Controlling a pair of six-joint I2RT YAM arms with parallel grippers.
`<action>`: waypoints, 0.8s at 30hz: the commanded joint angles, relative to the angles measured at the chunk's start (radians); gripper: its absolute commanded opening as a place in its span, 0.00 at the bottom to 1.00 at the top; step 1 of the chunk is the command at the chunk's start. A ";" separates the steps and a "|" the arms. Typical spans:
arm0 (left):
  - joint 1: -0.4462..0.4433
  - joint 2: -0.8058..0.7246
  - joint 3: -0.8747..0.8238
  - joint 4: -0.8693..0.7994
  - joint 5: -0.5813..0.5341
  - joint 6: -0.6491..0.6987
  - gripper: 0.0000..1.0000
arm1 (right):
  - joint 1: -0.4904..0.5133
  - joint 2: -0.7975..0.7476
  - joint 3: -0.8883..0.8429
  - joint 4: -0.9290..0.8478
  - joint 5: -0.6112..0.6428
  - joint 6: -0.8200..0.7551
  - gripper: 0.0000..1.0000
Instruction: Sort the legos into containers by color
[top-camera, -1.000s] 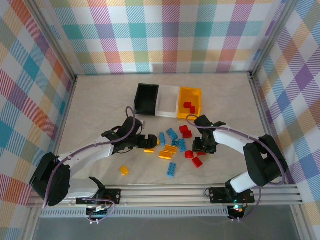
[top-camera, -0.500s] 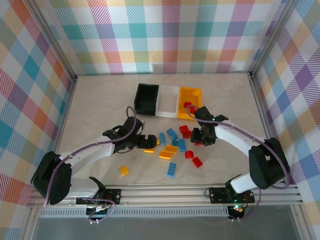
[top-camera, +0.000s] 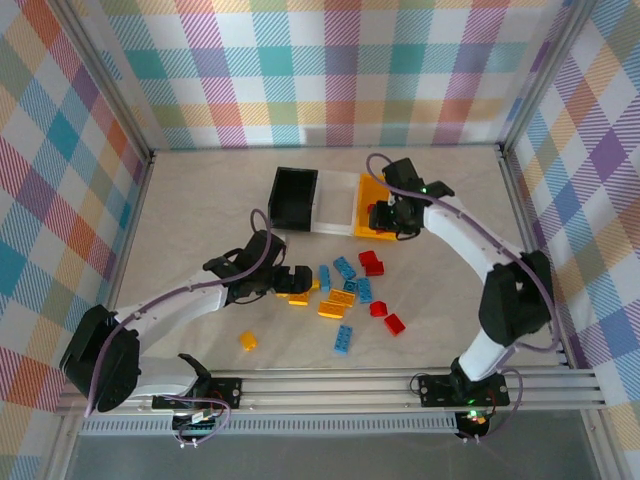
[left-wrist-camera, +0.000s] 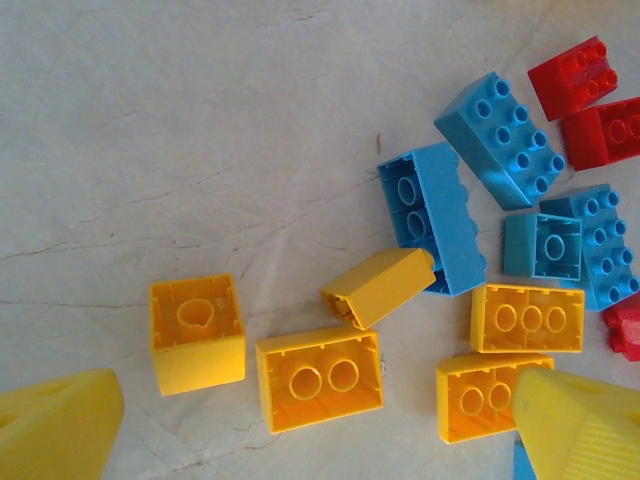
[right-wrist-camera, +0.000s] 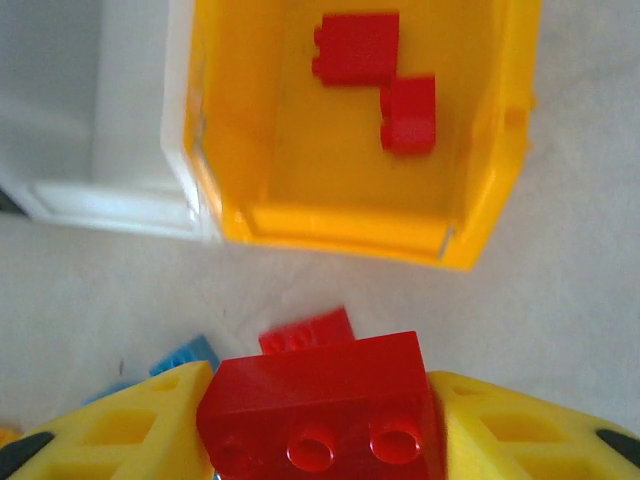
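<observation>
Up swings the right tool (top-camera: 386, 214) from the pile toward the counter's (top-camera: 200, 210) far edge, clamped on a red plastic studded brick (right-wrist-camera: 320, 395) beside the yellow-orange plastic bin (right-wrist-camera: 480, 150) holding two red bricks (right-wrist-camera: 357, 47). Left tool (top-camera: 297, 283) gapes empty over yellow bricks (left-wrist-camera: 320, 375) mid-counter.

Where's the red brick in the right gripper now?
Clamped in the right gripper, the red brick hangs at the near wall of the yellow-orange bin, the right end of the bin row in the top view.
</observation>
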 joint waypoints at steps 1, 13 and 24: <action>-0.015 -0.043 0.009 -0.051 -0.030 0.018 0.99 | -0.016 0.077 0.094 -0.017 -0.019 -0.044 0.51; 0.004 -0.125 -0.022 -0.112 -0.059 0.029 1.00 | -0.056 0.325 0.302 -0.023 -0.038 -0.067 0.51; 0.009 -0.135 -0.026 -0.119 -0.042 0.019 1.00 | -0.065 0.427 0.365 -0.018 -0.058 -0.073 0.60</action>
